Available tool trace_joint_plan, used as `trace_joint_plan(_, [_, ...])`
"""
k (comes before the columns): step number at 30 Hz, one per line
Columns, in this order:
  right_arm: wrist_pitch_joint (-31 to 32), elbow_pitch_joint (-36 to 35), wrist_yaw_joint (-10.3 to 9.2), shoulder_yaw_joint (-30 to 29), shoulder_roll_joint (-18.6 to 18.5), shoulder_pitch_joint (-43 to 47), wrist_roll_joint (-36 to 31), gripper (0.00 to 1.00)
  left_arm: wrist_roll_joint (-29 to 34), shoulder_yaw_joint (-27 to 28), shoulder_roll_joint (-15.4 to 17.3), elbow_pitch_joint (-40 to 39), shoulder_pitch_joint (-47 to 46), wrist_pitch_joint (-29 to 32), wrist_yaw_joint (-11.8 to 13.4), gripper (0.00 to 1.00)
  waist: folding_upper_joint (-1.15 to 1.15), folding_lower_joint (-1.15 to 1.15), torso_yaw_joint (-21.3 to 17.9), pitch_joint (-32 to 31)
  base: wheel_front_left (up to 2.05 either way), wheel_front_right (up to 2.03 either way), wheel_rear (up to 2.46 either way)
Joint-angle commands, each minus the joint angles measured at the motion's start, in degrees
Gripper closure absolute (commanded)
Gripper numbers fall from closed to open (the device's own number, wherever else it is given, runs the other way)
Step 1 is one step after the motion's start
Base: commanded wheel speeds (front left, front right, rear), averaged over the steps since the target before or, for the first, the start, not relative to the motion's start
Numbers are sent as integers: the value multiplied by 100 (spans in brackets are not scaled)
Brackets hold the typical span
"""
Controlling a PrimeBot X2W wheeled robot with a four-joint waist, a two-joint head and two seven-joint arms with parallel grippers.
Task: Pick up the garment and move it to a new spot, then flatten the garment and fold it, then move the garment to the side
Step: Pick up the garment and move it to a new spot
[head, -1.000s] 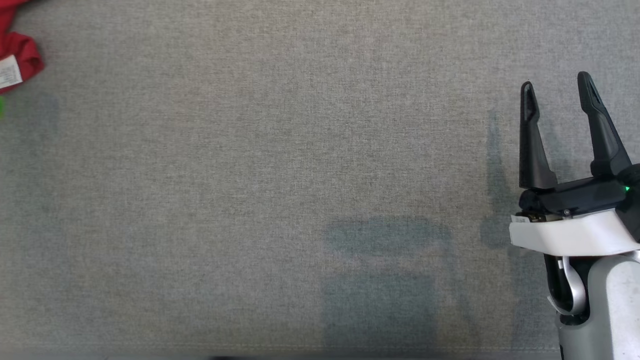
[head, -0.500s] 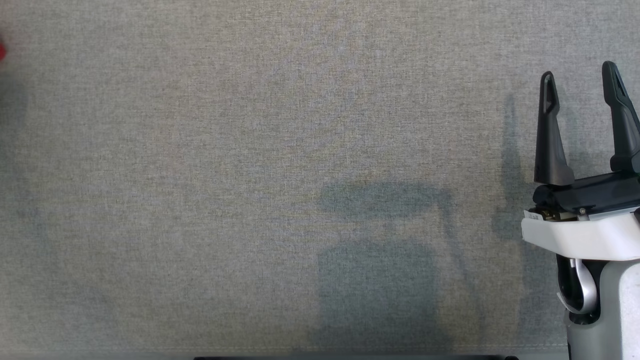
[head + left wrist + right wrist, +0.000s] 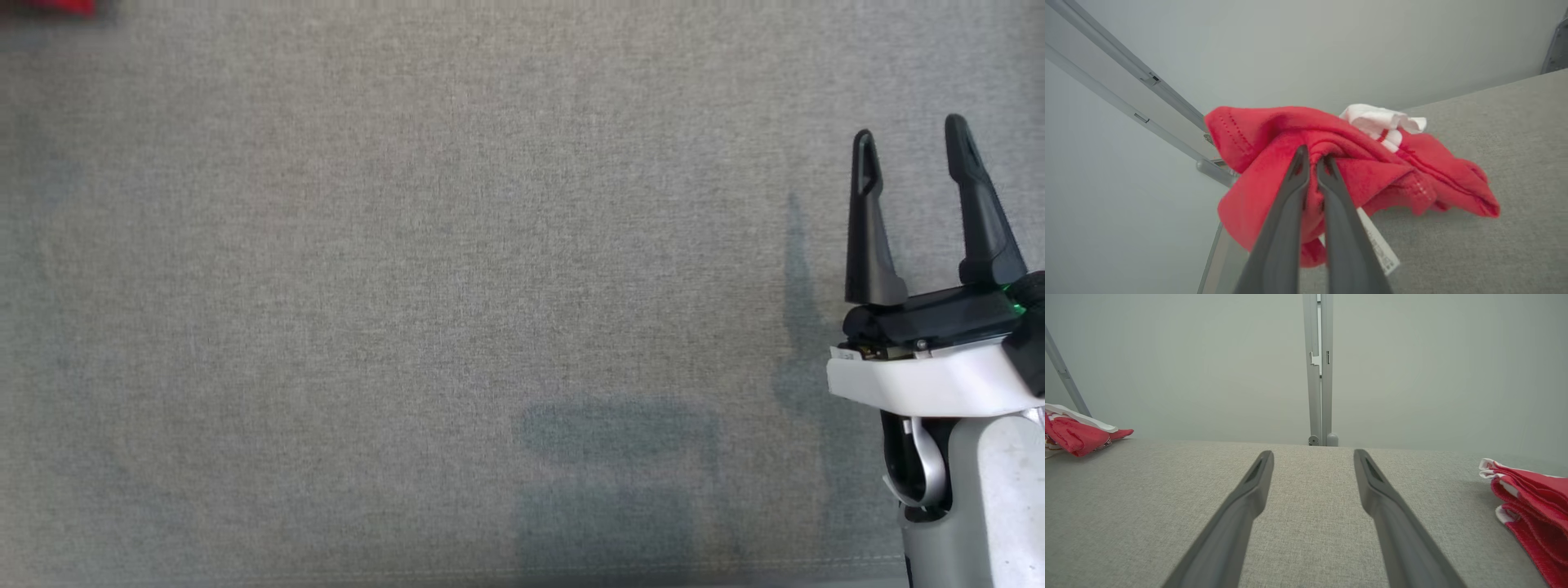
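The garment [image 3: 1372, 171] is a crumpled red fleece piece with white trim and a white label, lying near the corner of the grey fabric table [image 3: 1494, 253]. My left gripper [image 3: 1312, 160] is shut on a fold at the middle of the garment, fingertips pinching the red cloth. In the head view a sliver of the garment [image 3: 57, 6] shows at the top left edge. My right gripper [image 3: 910, 147] stands open over the bare table [image 3: 408, 286] at the right, holding nothing; in its own wrist view the right gripper [image 3: 1312, 455] has its fingers spread wide.
The right wrist view shows a red and white cloth heap [image 3: 1077, 435] at the table's far left and a stack of folded red garments [image 3: 1531, 498] at the right. A metal frame post [image 3: 1316, 375] stands behind the table's far edge.
The left gripper has moved the garment, so the red cloth now shows only at the top left edge. The left gripper has gone from open to shut. The right gripper stays open.
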Motion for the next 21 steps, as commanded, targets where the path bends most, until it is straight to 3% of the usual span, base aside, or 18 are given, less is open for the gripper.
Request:
trace_joint_plan(1, [-50, 36, -4, 11, -8, -19, 41, 0, 50, -32, 32, -34, -68, -34, -7, 100, 35, 0, -155, -336, 0, 0, 0])
trace_joint_plan(11, [-327, 729, -4, 171, -8, 64, 491, 0, 358, -719, -99, -835, -601, -77, -88, 100, 35, 0, -637, -1383, 0, 0, 0])
trace_joint_plan(21, [-386, 983, -5, 182, -9, 194, 786, 0, -71, -1486, -444, -2121, -557, 358, -94, 100, 35, 0, -1087, -1936, 0, 0, 0])
